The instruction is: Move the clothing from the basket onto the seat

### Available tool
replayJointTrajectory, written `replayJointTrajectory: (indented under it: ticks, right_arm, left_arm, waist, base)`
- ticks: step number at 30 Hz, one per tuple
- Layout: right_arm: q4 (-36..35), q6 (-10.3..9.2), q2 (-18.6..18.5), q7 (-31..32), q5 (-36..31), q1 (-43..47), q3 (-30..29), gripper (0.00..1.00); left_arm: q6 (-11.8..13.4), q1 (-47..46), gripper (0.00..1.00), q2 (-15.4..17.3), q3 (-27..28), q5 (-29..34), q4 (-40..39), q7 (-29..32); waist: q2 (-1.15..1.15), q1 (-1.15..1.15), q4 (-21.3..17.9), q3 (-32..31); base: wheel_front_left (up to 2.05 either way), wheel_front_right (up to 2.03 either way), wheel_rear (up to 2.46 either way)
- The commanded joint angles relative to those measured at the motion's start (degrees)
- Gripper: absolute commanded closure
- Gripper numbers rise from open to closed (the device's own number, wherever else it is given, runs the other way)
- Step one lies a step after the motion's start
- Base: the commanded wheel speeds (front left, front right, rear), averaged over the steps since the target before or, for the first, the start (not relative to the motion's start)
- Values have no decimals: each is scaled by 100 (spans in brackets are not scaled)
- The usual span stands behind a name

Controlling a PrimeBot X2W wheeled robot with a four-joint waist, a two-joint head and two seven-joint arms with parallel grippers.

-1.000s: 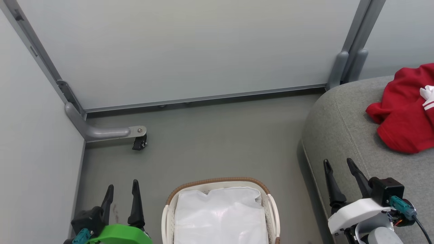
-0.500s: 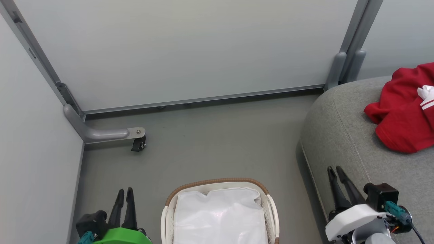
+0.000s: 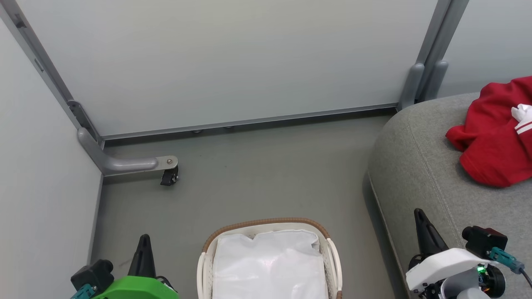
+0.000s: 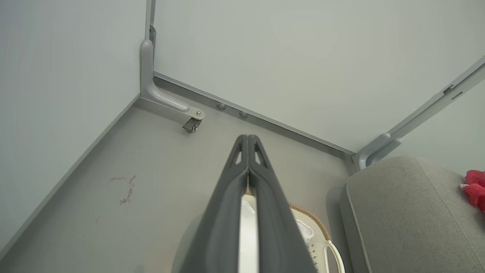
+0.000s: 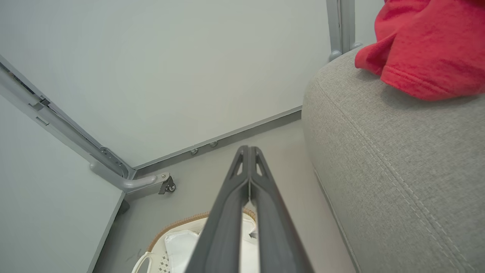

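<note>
Red clothing [image 3: 496, 133] with a white striped bit lies bunched on the grey seat [image 3: 419, 166] at the right, and it shows again in the right wrist view as clothing [image 5: 428, 45] on the seat [image 5: 398, 159]. The white basket [image 3: 266, 224] with a brown woven rim stands on the floor at the bottom centre, holding just a white liner [image 3: 270, 265]. My left gripper [image 3: 144, 239] is shut and empty at the lower left, beside the basket. My right gripper [image 3: 418, 214] is shut and empty over the seat's front edge. Both fingertip pairs meet, left gripper [image 4: 247, 137] and right gripper [image 5: 249, 148].
Pale partition walls [image 3: 232, 62] close the space behind and on the left. A grey partition foot with a black caster [image 3: 169, 177] juts onto the floor at the left. Open grey floor [image 3: 257, 174] lies between the basket and the back wall.
Both grippers have gone from wide open to shut, holding nothing. Both have also drawn back towards the bottom of the head view. The clothing, basket and seat stay put.
</note>
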Motion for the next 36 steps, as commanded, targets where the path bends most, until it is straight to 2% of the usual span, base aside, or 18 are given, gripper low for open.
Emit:
replayJointTrajectory:
  ticks: [1, 18, 36]
  right_arm:
    - [-127, -1, -25, 54, 236, -104, -32, 100]
    - [-262, -2, -38, 454, 1738, -142, -162, 100]
    - [-372, -3, -50, 809, 3027, -183, -277, 100]
  left_arm:
    - [-43, -126, 100, 10, 68, -224, -130, 51]
    - [-140, -249, 100, 15, 324, -1559, -297, 455]
    - [-219, -352, 100, 20, 550, -2706, -435, 808]
  waist:
    - [0, 0, -1, 1]
    - [0, 0, -9, 8]
    - [0, 0, -18, 15]
  base:
    - [0, 0, 0]
    - [0, 0, 0]
    - [0, 0, 0]
